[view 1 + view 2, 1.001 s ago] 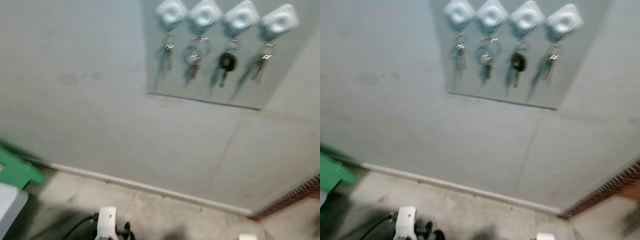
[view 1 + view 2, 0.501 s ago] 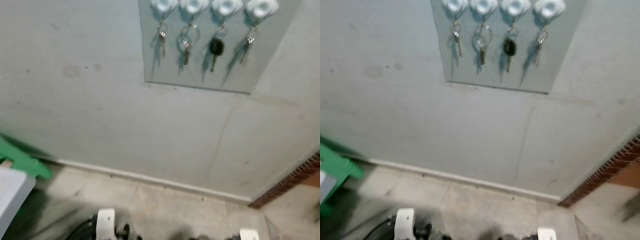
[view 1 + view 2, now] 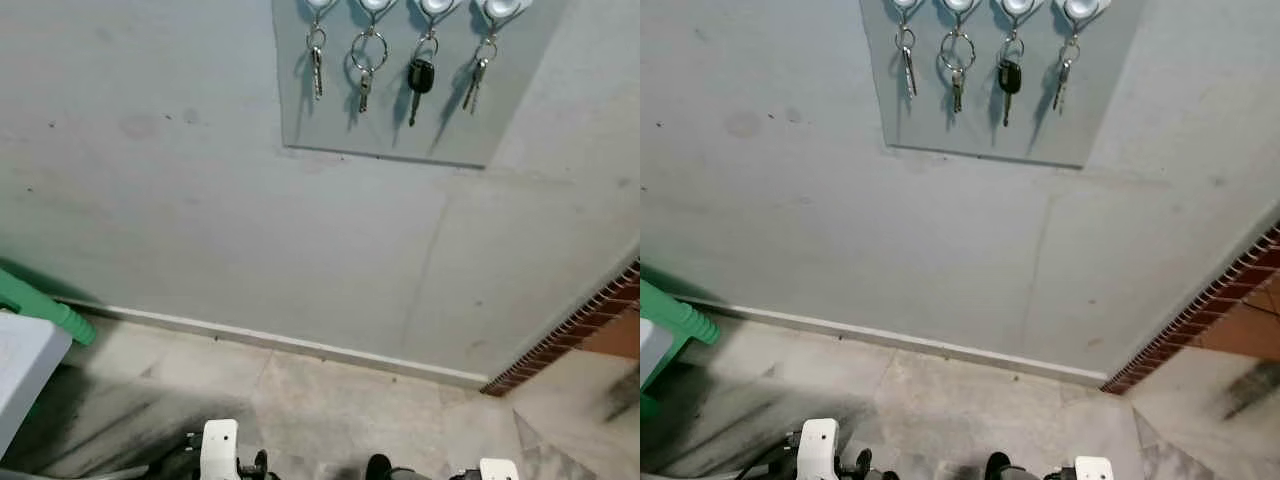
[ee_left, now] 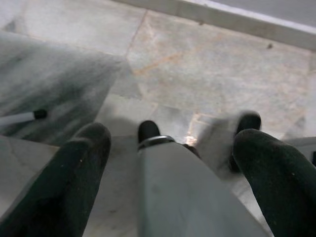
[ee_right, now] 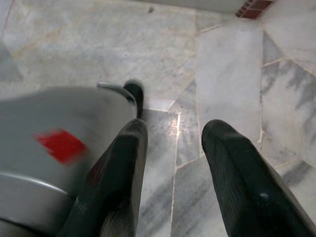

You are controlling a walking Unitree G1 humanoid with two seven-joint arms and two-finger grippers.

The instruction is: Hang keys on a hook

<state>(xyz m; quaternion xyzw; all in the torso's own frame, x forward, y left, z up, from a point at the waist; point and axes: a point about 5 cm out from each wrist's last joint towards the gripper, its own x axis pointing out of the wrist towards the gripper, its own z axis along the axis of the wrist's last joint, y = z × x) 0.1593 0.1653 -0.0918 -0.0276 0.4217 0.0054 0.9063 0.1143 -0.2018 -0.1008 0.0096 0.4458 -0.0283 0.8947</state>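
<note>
Left eye view: keys (image 3: 420,84) hang blade-down (upright) on hooks (image 3: 434,6); both hands released.

Keys (image 3: 419,78) on wall hooks (image 3: 436,6) (apparently four), overhead.

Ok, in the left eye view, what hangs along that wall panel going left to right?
Small silver key → key on a large ring → black-headed car key → silver key, each under its own white hook.
</note>
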